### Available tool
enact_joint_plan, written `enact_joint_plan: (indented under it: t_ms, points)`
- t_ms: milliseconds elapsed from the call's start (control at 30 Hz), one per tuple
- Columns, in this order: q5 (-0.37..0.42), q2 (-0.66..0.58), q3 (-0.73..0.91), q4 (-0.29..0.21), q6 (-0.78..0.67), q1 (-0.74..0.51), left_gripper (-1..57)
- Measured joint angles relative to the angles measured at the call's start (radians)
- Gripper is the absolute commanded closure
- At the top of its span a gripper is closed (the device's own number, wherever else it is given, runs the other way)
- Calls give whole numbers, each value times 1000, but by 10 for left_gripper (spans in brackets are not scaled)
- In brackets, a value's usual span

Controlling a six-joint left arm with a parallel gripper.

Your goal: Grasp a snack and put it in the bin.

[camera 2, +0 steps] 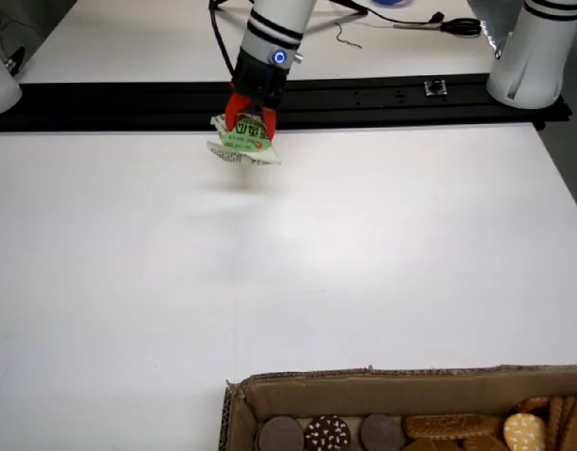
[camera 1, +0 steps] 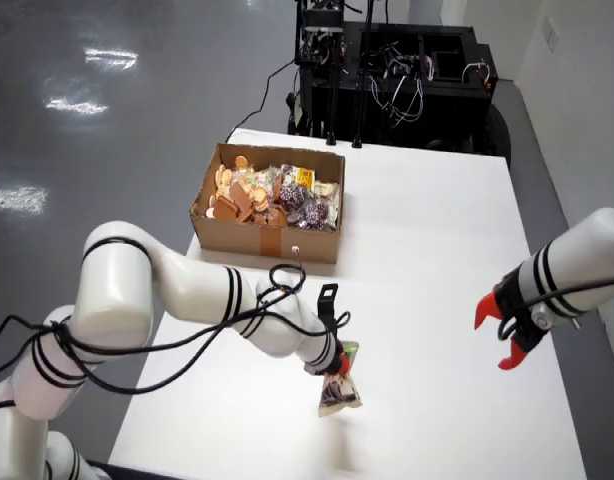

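In the view from the table's far edge, the cardboard box (camera 2: 382, 409) of biscuits sits closest. Beyond it, over the bare white table (camera 2: 364, 244), the end effector (camera 2: 251, 117) pinches a green snack packet (camera 2: 243, 143) between red fingers (camera 2: 235, 111), lifted clear, well apart from the box

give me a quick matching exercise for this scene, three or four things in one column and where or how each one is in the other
Things:
1. snack packet
2. cardboard box
3. working gripper
4. idle arm's gripper

States:
a. open, holding nothing, at the right in the view from above
b. full of cookies and wrapped snacks
c. shut on the packet
d. pinched in red fingers above the white table, far from the box

Pairs: 1-d, 2-b, 3-c, 4-a
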Motion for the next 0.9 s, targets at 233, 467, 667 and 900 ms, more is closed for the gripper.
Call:
enact_joint_plan:
  t_ms: [233,467,667,900]
  points:
    - [32,-58,-37,16,-2,22,388]
    - [39,-57,-84,44,-16,51,389]
    - [41,-23,-154,94,-56,95,390]
    - [77,41,-303,149,-94,163,391]
